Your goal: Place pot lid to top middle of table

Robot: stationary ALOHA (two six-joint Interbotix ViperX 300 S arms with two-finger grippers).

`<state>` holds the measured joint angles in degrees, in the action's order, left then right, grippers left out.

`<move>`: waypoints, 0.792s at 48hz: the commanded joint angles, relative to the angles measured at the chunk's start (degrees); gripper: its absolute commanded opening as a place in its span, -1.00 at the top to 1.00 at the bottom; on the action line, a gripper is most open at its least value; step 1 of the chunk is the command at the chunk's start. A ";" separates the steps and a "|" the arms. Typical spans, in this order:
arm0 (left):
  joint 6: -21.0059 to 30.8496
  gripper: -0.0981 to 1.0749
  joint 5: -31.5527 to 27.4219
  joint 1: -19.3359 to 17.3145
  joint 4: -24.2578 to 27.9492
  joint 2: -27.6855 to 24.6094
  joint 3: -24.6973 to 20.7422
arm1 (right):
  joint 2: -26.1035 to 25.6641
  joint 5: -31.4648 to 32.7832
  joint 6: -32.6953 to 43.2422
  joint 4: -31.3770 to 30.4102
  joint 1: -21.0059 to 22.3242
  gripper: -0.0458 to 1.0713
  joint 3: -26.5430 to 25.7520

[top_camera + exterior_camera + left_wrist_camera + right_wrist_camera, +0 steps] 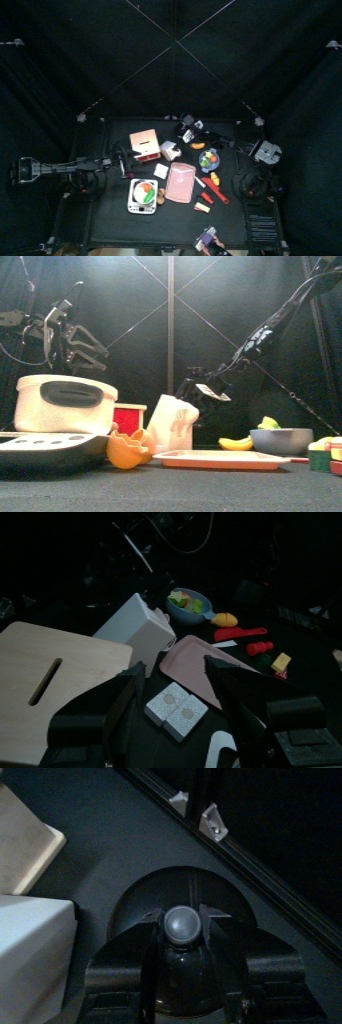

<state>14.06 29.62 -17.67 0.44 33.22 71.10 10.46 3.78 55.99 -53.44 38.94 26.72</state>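
Note:
The pot lid [183, 880] is a dark round disc with a grey knob [183, 921]. My right gripper [183, 930] is shut on that knob, one black jaw on each side. The right arm reaches over the far middle of the table [174, 226], with its gripper [194, 128] near the back edge. In the front view this gripper [203, 388] hangs well above the tabletop, behind a white carton. My left gripper [181, 697] hovers high over the table's left side, open and holding nothing.
A white cooker [60, 406] and a wooden box [47, 682] take up the left. A white carton [171, 421], a pink tray [221, 460], a bowl of fruit [281, 439] and a banana [237, 443] crowd the middle and right. A metal rail [254, 868] runs behind the lid.

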 commanded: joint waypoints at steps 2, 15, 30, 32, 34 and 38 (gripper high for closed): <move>-0.09 -0.65 0.44 0.00 0.09 -0.09 -1.41 | -0.70 -0.09 0.26 0.09 0.35 -0.17 -0.97; -0.18 -0.65 0.44 -0.35 0.09 0.00 -1.58 | 0.79 -0.09 0.26 1.23 0.00 -0.21 -0.53; -0.18 -0.65 0.44 -0.35 0.00 0.00 -1.58 | 0.97 -0.09 0.00 1.32 -0.09 -0.53 -0.44; -0.18 -0.65 0.44 -0.35 0.00 0.00 -1.49 | 0.97 -0.09 0.00 1.32 -0.09 -0.57 -0.35; -0.18 -0.65 0.44 -0.35 0.09 0.00 -1.49 | 0.97 -0.09 0.00 1.58 -0.09 -0.59 -0.35; -0.18 -0.65 0.53 -0.35 0.09 0.00 -1.49 | 0.88 0.09 0.18 1.58 -0.26 -0.60 -0.26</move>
<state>13.97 29.62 -17.84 0.44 33.31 71.02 12.66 3.87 56.07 -51.94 38.85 26.89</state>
